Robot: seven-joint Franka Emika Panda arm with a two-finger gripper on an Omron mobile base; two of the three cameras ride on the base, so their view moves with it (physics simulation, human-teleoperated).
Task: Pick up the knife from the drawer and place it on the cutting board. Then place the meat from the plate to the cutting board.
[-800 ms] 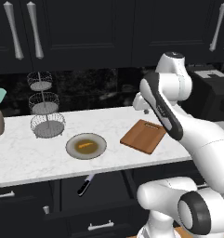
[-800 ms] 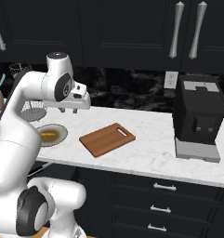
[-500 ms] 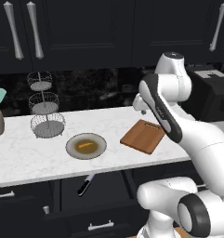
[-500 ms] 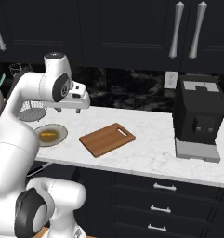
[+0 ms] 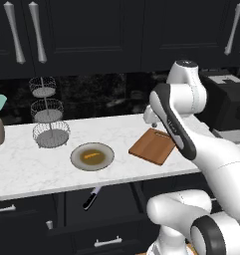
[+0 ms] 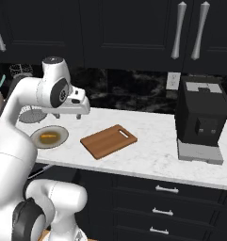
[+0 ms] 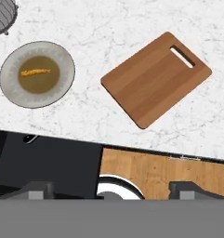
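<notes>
A: Where is the knife point(image 5: 90, 198) found?

B: In the open drawer point(image 5: 99, 211) below the counter's point(image 5: 22, 169) front edge — slim black handle, grey blade, long axis running diagonally, under the plate point(image 5: 92, 156).

A: And the gripper point(image 6: 71, 116)?

B: It is held high over the marble, jaws spread wide and empty, between plate and board point(image 7: 156, 78). The knife lies below it and toward the plate side — a descent past the counter edge is judged necessary.

A: The rest?

B: A small orange-brown meat point(image 7: 35, 72) strip is seen on the round grey plate; the flat wooden board lies bare.
</notes>
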